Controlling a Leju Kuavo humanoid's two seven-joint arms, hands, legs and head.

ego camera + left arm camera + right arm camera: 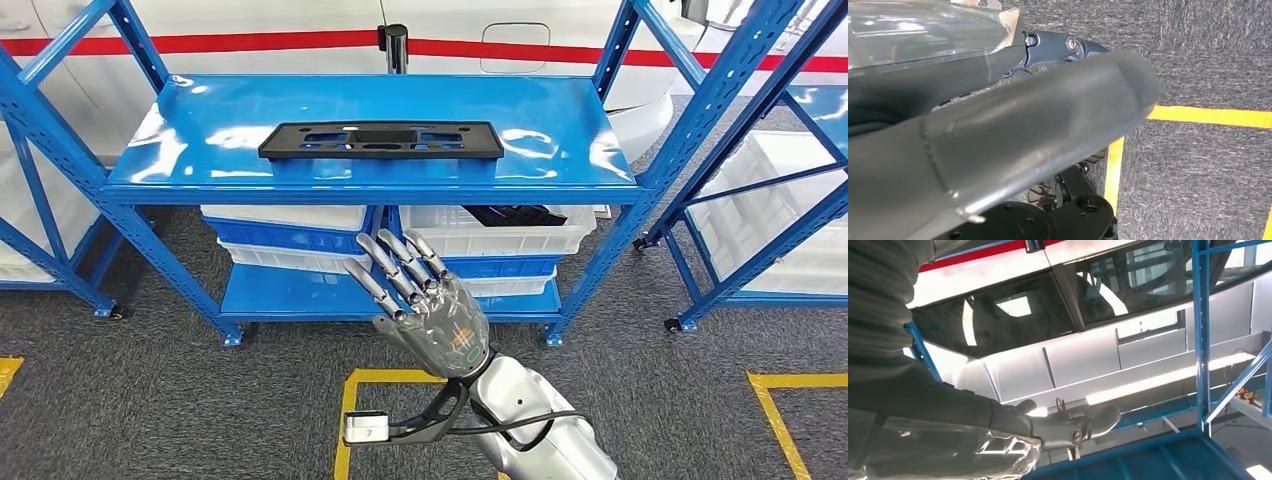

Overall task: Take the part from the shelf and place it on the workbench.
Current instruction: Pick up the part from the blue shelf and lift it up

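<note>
1. Right hand (432, 305) is raised in front of the blue metal shelf (180, 165), fingers (385, 262) extended and slightly apart, holding nothing.
2. Flat black plastic part (380, 140) lies on the shelf's top deck, untouched.
3. Left hand (998, 135): finger state unclear.

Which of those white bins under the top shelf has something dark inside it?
The right-hand white bin, just above the raised right hand, holds dark parts. The left white bin shows nothing dark.

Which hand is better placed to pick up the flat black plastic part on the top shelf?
The right hand: it is raised before the blue metal shelf, fingers apart and empty, below the flat black plastic part. The left hand hangs over the grey carpet.
</note>
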